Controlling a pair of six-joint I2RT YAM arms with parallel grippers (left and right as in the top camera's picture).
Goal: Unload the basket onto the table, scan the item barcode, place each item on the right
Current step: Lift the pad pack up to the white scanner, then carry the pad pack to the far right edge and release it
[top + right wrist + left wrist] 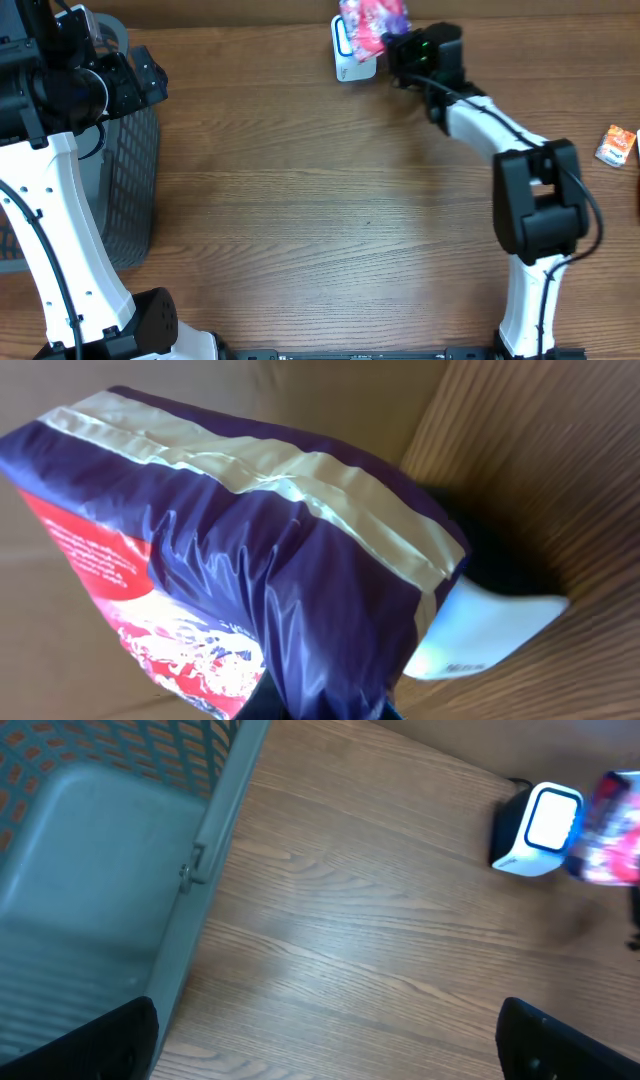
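Note:
The item is a purple snack bag [372, 20] with red and white print and a pale seal strip. My right gripper [396, 44] is shut on it, at the table's far edge. The bag hangs right over the small white barcode scanner [350, 62]. In the right wrist view the bag [250, 560] fills the frame, pinched at the bottom by my right gripper [325, 710], with the scanner [480, 635] just behind it. My left gripper [158, 78] stands open and empty beside the basket. Its view shows the scanner [540, 828] and the blurred bag [612, 830] far off, beyond the left gripper [325, 1035].
A grey mesh basket [135, 190] stands at the table's left side, seen close in the left wrist view as the basket [90, 870]. A small orange packet [617, 145] lies near the right edge. Bare wood lies between the arms.

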